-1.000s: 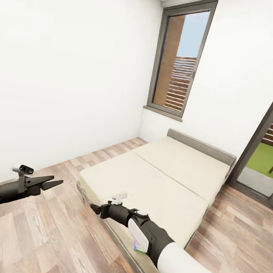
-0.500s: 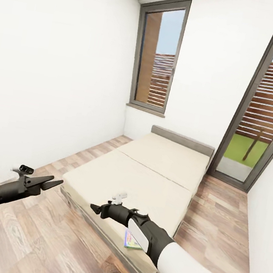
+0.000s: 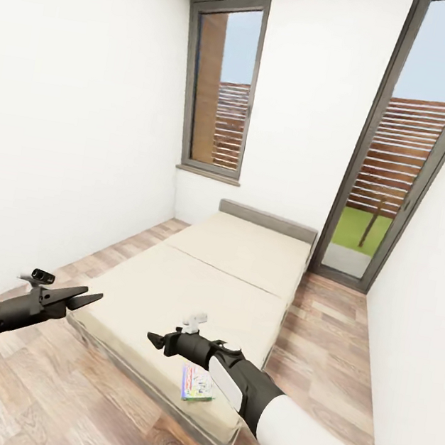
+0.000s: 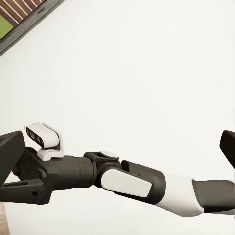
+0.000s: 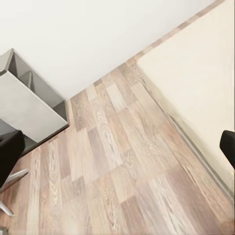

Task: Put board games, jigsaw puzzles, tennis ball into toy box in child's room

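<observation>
The bed (image 3: 245,258) with its beige mattress and grey frame stretches away ahead of me. One flat colourful board game (image 3: 195,383) lies on its near corner, partly behind my right forearm. My right gripper (image 3: 154,341) hovers open just above and left of that box, over the bed's near edge; its dark fingers (image 5: 10,149) stand far apart with nothing between them. My left gripper (image 3: 93,295) is open over the wood floor, left of the bed, its fingers (image 4: 11,154) spread wide. The table, toy box, jigsaw puzzles and tennis ball are out of view.
White walls close in on both sides. A tall window (image 3: 219,85) and a glass door (image 3: 397,164) stand at the far end. Wood floor (image 3: 326,339) runs along both sides of the bed. A grey open shelf unit (image 5: 29,103) stands by the wall.
The camera has turned, so the bed, window and door have slid left in the picture. More of the board game shows from behind my right forearm. Both arms hold the same pose.
</observation>
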Tool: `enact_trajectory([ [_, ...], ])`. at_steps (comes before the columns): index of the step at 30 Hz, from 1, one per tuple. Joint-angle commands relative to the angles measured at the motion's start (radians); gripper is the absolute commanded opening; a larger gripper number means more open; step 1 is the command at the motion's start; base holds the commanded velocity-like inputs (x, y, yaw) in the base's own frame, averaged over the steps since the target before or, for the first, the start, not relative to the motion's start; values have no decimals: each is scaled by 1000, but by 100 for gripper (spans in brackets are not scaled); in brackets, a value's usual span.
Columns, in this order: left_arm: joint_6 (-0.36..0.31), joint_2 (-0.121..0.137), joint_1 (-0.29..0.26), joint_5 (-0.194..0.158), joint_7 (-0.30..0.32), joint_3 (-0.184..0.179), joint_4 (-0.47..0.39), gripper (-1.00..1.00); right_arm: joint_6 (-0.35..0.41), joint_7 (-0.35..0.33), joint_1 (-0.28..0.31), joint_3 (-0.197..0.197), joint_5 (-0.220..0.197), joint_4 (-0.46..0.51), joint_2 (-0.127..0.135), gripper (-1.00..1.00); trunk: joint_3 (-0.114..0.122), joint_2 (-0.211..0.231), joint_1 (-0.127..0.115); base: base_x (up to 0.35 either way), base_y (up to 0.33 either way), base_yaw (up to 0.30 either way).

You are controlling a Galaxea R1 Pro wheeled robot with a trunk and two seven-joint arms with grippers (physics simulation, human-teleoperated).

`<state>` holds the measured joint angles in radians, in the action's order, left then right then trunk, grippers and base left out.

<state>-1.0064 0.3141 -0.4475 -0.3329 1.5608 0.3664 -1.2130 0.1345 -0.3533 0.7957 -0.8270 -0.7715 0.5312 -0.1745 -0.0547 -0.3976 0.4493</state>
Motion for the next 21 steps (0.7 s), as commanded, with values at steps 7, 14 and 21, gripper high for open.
enact_trajectory([
  [7, -11, 0, 0, 1, 4, 0, 0, 100, 1, -1, 1, -3, -9, 0, 0, 100, -3, -2, 1, 0, 76, -229],
  [14, -11, 0, 0, 0, 4, 0, 0, 100, 0, -1, 2, -3, -8, 0, 0, 100, -3, -2, 1, 0, 61, -34],
  [21, -11, 0, 0, 0, 4, 0, 0, 100, -1, -1, 2, -3, -8, 0, 0, 100, -3, -2, 1, 0, 3, -2],
])
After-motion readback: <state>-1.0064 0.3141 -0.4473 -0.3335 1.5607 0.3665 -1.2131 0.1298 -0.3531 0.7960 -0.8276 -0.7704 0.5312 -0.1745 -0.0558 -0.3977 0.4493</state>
